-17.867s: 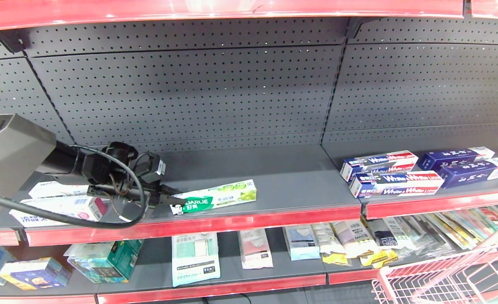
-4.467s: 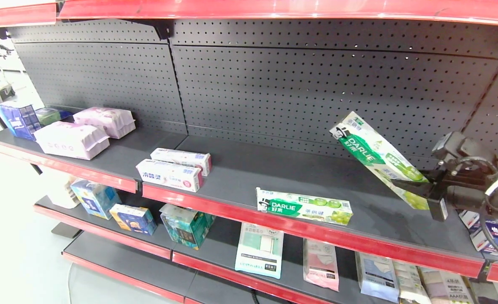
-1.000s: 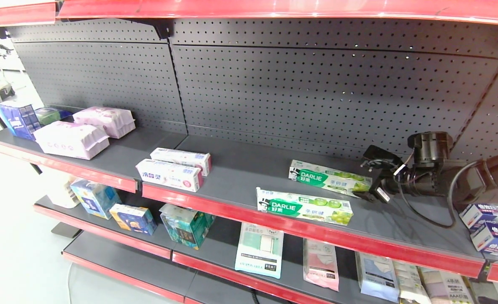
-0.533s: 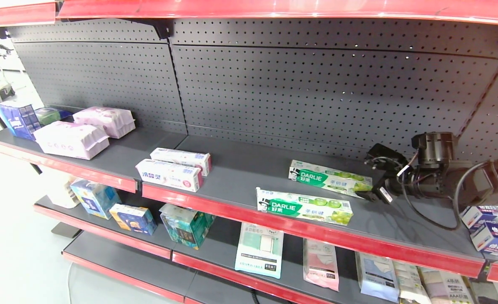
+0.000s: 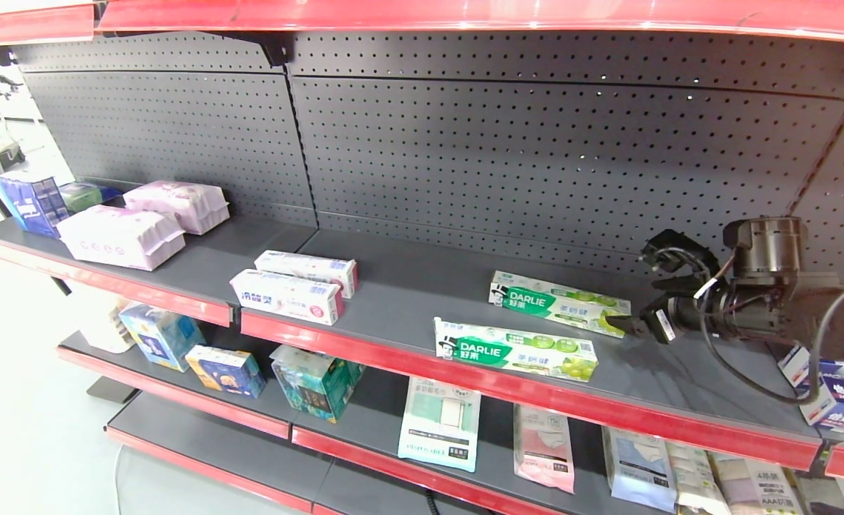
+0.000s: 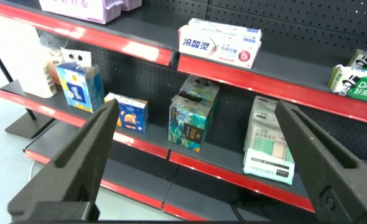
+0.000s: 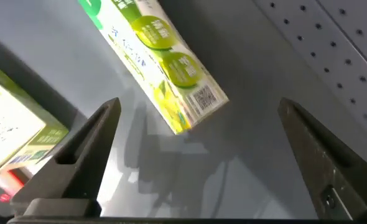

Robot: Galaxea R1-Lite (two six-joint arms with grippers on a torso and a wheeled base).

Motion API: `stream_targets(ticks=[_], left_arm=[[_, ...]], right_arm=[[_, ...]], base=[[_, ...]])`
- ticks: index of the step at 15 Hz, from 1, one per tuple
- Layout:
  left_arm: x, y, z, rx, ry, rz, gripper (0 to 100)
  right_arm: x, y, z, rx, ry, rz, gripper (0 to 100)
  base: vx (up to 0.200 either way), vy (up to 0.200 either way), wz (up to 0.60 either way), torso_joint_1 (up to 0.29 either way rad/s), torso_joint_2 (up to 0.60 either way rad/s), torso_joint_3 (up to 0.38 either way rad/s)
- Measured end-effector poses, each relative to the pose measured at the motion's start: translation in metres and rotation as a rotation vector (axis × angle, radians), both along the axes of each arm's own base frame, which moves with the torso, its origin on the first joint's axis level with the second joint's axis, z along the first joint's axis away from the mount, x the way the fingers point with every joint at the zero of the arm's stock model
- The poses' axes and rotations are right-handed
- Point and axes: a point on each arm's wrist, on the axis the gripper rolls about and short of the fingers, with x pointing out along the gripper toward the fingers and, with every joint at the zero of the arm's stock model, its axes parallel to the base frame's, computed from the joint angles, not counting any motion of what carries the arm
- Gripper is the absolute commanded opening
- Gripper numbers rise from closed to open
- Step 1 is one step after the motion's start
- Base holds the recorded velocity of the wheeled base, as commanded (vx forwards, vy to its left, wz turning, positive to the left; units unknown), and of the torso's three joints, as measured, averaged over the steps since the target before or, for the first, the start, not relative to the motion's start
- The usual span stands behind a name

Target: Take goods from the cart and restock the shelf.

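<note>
Two green toothpaste boxes lie flat on the grey middle shelf (image 5: 422, 286). The rear box (image 5: 560, 302) lies close to the back panel, and the front box (image 5: 515, 348) lies along the red shelf edge. My right gripper (image 5: 626, 323) hovers just off the rear box's right end, open and holding nothing. From the right wrist, that box's end (image 7: 171, 74) lies beyond the spread fingers of my right gripper (image 7: 199, 104), apart from them. My left gripper (image 6: 196, 107) is open and empty, held in front of the shelves.
Two white-and-pink toothpaste boxes (image 5: 290, 295) sit left of centre, pink tissue packs (image 5: 121, 236) further left. Blue-and-white boxes (image 5: 840, 400) lie at the far right under my right arm. Lower shelves hold packets (image 5: 440, 422) and small cartons (image 6: 193, 118). Bare shelf separates the toothpaste groups.
My right gripper has drawn back to the right and slightly up, away from the rear green box. The box stays flat on the shelf where it was set down.
</note>
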Motion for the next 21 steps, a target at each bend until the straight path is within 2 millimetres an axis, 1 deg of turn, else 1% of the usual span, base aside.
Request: stream_targets(ticks=[3, 5, 8, 11, 15, 17, 21], left_arm=[[0.000, 0.000, 0.000, 0.000, 0.000, 0.000, 100], [0.000, 0.000, 0.000, 0.000, 0.000, 0.000, 100], [0.000, 0.000, 0.000, 0.000, 0.000, 0.000, 100], [0.000, 0.000, 0.000, 0.000, 0.000, 0.000, 100], [0.000, 0.000, 0.000, 0.000, 0.000, 0.000, 100], [0.000, 0.000, 0.000, 0.000, 0.000, 0.000, 100], [0.000, 0.000, 0.000, 0.000, 0.000, 0.000, 100]], right_arm=[[-0.017, 0.000, 0.000, 0.024, 0.024, -0.035, 100], [-0.028, 0.009, 0.002, 0.077, 0.043, -0.162, 100], [-0.038, 0.024, 0.003, 0.155, 0.050, -0.314, 100], [-0.049, 0.032, -0.002, 0.198, 0.087, -0.336, 100], [-0.061, 0.054, -0.010, 0.268, 0.137, -0.378, 100], [-0.061, 0.058, -0.014, 0.289, 0.156, -0.388, 100], [-0.042, 0.055, -0.013, 0.328, 0.137, -0.435, 100]], base=[[0.000, 0.000, 0.00, 0.000, 0.00, 0.000], [0.000, 0.000, 0.00, 0.000, 0.00, 0.000], [0.000, 0.000, 0.00, 0.000, 0.00, 0.000], [0.000, 0.000, 0.00, 0.000, 0.00, 0.000], [0.000, 0.000, 0.00, 0.000, 0.00, 0.000], [0.000, 0.000, 0.00, 0.000, 0.00, 0.000], [0.000, 0.000, 0.00, 0.000, 0.00, 0.000]])
